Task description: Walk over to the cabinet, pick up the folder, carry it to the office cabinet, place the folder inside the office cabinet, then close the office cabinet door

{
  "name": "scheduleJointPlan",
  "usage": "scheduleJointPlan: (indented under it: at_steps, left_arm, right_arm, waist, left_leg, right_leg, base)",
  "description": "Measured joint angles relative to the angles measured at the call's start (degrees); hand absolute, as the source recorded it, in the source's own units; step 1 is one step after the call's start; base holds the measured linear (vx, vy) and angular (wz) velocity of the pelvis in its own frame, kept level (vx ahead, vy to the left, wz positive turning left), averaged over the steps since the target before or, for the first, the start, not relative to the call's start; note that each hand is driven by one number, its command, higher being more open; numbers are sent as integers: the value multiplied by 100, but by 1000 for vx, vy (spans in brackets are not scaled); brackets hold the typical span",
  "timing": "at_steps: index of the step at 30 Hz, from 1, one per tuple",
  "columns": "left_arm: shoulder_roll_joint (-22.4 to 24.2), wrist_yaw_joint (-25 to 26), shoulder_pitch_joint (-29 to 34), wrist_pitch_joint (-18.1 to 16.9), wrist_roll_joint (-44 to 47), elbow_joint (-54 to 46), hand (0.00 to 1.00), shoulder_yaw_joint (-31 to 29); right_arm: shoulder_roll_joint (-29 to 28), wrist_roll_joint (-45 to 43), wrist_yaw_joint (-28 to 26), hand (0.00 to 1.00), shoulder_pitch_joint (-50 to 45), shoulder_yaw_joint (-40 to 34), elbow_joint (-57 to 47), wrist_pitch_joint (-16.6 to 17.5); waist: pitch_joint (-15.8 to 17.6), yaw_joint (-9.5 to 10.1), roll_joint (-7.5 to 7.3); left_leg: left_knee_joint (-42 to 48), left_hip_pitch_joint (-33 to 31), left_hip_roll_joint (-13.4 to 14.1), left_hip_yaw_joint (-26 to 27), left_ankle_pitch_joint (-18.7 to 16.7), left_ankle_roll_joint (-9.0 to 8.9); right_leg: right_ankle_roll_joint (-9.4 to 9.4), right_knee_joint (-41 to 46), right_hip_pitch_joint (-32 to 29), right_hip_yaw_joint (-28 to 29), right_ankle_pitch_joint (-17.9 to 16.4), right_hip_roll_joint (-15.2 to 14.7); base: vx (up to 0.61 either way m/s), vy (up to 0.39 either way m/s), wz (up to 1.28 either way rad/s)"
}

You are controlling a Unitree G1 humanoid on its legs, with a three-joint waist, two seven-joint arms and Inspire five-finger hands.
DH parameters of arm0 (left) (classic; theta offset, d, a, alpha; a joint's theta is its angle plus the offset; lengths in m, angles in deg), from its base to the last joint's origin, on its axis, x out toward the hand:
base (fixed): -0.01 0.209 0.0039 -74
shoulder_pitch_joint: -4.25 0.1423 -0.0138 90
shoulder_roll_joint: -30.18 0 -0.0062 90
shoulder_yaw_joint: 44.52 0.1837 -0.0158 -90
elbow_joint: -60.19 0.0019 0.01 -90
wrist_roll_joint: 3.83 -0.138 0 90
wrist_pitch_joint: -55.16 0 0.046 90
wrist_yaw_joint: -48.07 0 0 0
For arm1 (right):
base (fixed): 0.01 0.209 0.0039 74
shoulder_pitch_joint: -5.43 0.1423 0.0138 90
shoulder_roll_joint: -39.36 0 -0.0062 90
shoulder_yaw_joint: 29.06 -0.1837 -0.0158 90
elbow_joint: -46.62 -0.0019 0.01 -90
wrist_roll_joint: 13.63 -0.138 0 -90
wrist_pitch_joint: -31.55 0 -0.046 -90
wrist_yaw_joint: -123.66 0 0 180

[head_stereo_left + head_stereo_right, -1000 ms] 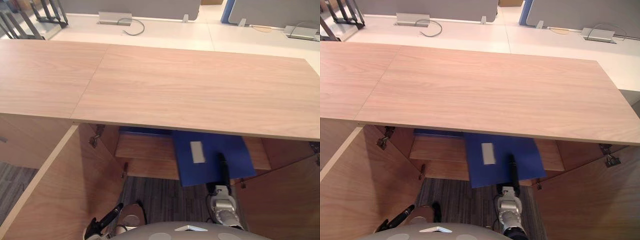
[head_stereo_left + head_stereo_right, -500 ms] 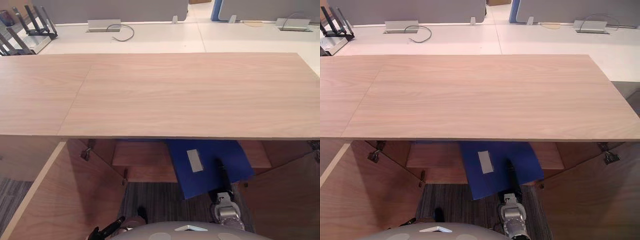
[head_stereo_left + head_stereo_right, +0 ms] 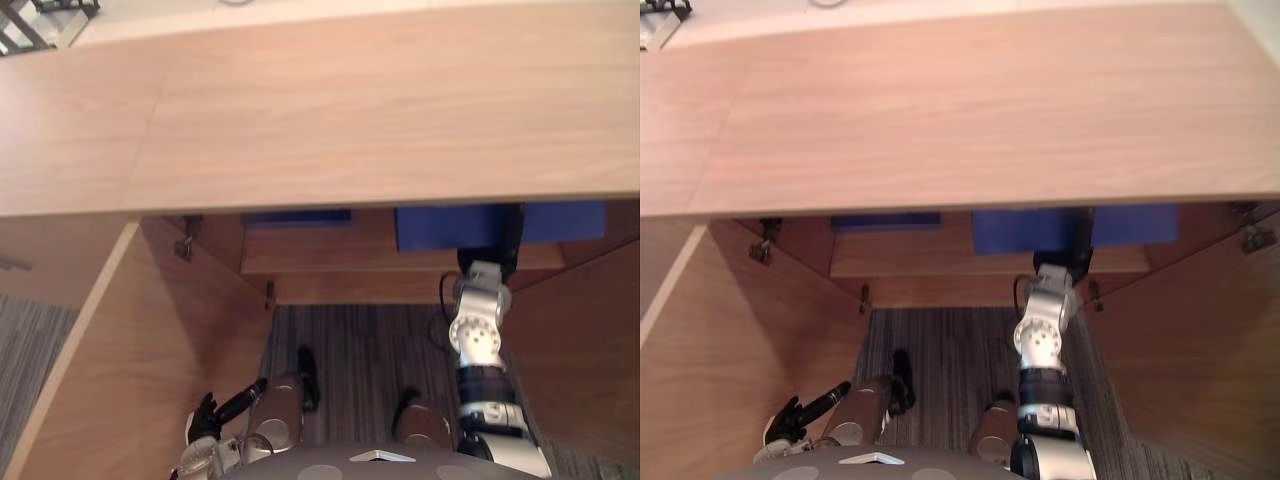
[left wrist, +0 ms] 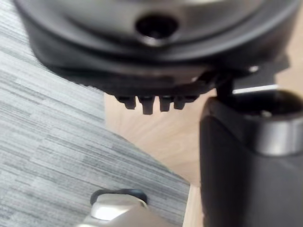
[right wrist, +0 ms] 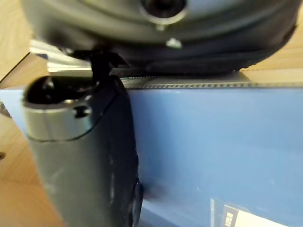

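Pushed deeper than before, the folder (image 3: pixel 440 226) lies on the office cabinet shelf (image 3: pixel 330 252), pinched by the right hand (image 5: pixel 85 156), thumb above, fingers beneath; left hand (image 3: pixel 205 425) hangs relaxed.

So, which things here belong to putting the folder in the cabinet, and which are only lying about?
For the job:
blue folder, on the cabinet shelf
right hand, on the folder
open cabinet door

Lying about:
second blue item, left of the folder on the shelf
desk rack, far behind
grey carpet
left hand, idle, low by the door
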Motion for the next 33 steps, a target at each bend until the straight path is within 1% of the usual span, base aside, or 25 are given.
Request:
scheduleJointPlan:
  at_steps: [1,3,5,6,7,8,9,10,11,14,16,17,18,20,23,25,28,32,33]
  left_arm:
    - [64,-15,3,-35,29,-94,100,-10]
    - [85,-29,3,-98,76,-203,100,-6]
    - [102,-48,24,-99,194,-377,100,34]
    - [103,-45,171,-95,217,-760,100,239]
    - [77,-59,401,-99,246,-1261,100,583]
    - [48,-75,534,-110,266,-1525,100,766]
    - [-48,-127,739,-152,350,-1926,100,1085]
    - [-69,-230,827,-246,446,-2055,100,1234]
    - [-55,-324,873,-310,491,-2086,100,1269]
    - [-47,-422,888,-372,698,-2085,100,1277]
    - [-43,-446,888,-439,699,-2090,100,1281]
    - [-65,-455,886,-487,779,-2105,100,1282]
    - [-65,-457,886,-491,854,-2115,100,1286]
    - [-59,-451,872,-497,942,-2138,100,1293]
    - [-62,-431,829,-491,937,-2046,100,1314]
    - [-158,-430,702,-313,818,-1546,100,1498]
    - [-158,-405,628,-71,682,-1120,100,1539]
    - [-154,-325,606,21,679,-946,100,1570]
    - [-150,-297,603,16,679,-946,100,1568]
  right_arm:
    - [-1,0,73,0,210,-5,-9,71]
    - [29,4,267,0,539,-71,-102,84]
    - [149,13,474,0,795,-205,-194,133]
    - [293,12,592,0,912,-327,-309,137]
    - [456,5,618,0,1039,-515,-382,140]
    - [531,0,635,0,1147,-637,-382,140]
    - [660,-3,662,0,1418,-875,-380,140]
    - [765,-5,719,0,1651,-1050,-354,141]
    - [892,-17,751,0,1937,-1203,-227,163]
    - [1067,-169,824,0,2506,-1452,48,164]
    - [1188,-214,850,0,2777,-1542,255,182]
    - [1399,-347,854,0,3096,-1563,533,223]
    - [1487,-424,867,0,3239,-1568,621,229]
    - [1840,-539,913,0,3788,-1581,1019,256]
    - [2113,-643,994,0,4251,-1577,1486,234]
    - [2320,-647,1033,0,4578,-1571,1886,58]
    - [2592,-653,1150,0,4766,-1605,2166,-98]
    - [2730,-692,1294,0,4804,-1811,2368,-106]
    - [2729,-845,1397,0,4823,-1834,2369,-101]
  waist:
    - [72,16,27]
    - [132,22,47]
    - [240,48,103]
    - [343,120,131]
    - [411,176,200]
    - [446,193,227]
    - [552,215,319]
    - [633,240,394]
    - [662,245,465]
    - [741,255,521]
    - [746,267,540]
    - [753,273,552]
    - [763,275,566]
    - [822,305,583]
    - [917,320,602]
    - [963,342,589]
    - [1107,349,591]
    - [1119,443,584]
    - [1122,473,580]
  left_leg:
    - [184,-204,44,14,-69,43]
    - [281,-461,58,76,-68,42]
    - [411,-656,110,147,-68,43]
    - [543,-787,114,164,-72,49]
    - [678,-960,104,136,-90,77]
    - [735,-1043,90,130,-98,90]
    - [825,-1150,77,129,-114,116]
    - [892,-1215,59,129,-138,153]
    - [994,-1339,44,133,-162,197]
    - [1268,-1591,45,156,-234,308]
    - [1422,-1746,36,140,-288,350]
    - [1639,-1964,36,113,-355,381]
    - [1735,-2065,39,89,-387,382]
    - [2084,-2405,39,56,-492,403]
    - [2435,-2643,40,4,-619,405]
    - [2808,-2960,50,-35,-752,402]
    - [3324,-3328,57,-91,-929,414]
    - [4014,-3797,59,-138,-1152,451]
    - [4250,-3966,67,-144,-1228,433]
  right_leg:
    - [-24,209,-198,60,-87,-19]
    - [-23,394,-507,102,-87,-76]
    - [-23,540,-694,106,-87,-115]
    - [-11,698,-826,112,-112,-182]
    - [2,838,-958,97,-150,-239]
    - [7,901,-1035,96,-165,-278]
    - [13,975,-1126,109,-168,-317]
    - [24,1039,-1178,114,-172,-357]
    - [42,1127,-1301,140,-183,-403]
    - [75,1374,-1554,221,-237,-483]
    - [118,1517,-1690,252,-273,-520]
    - [161,1739,-1884,278,-354,-583]
    - [167,1831,-1971,297,-390,-594]
    - [194,2222,-2311,380,-547,-692]
    - [206,2593,-2528,449,-713,-774]
    - [237,2991,-2851,572,-897,-830]
    - [262,3513,-3186,700,-1122,-939]
    - [298,4248,-3644,936,-1456,-1074]
    - [306,4515,-3829,1052,-1576,-1099]
  base:
    - [-216,42,3]
    - [-210,36,9]
    - [-120,21,16]
    - [-102,27,20]
    - [-95,32,23]
    - [-75,37,23]
    - [-59,49,14]
    - [-64,66,14]
    - [-50,62,8]
    - [-35,68,3]
    - [-27,56,10]
    - [-43,67,16]
    - [-63,72,19]
    - [-75,61,16]
    - [-67,45,13]
    - [-82,47,11]
    - [-76,53,14]
    - [-86,42,16]
    - [-67,-7,12]
